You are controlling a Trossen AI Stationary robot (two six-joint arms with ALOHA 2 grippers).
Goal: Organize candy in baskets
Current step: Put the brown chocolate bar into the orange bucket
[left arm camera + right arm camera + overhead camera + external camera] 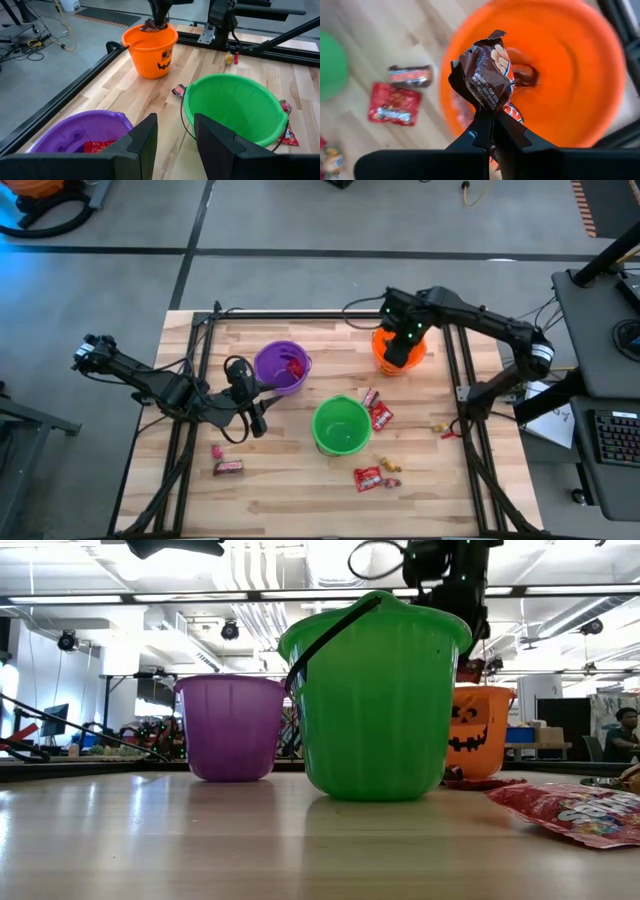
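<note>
Right hand (492, 117) pinches a brown candy bar (487, 70) above the orange basket (580, 75).

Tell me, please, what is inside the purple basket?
The purple basket holds at least one shiny red candy packet, lying against the wall nearest the green basket. The left gripper's fingers cover part of its floor in the wrist view.

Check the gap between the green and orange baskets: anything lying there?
Yes: a dark brown bar lies on the wood by the green basket, short of the orange basket; left wrist view.
</note>
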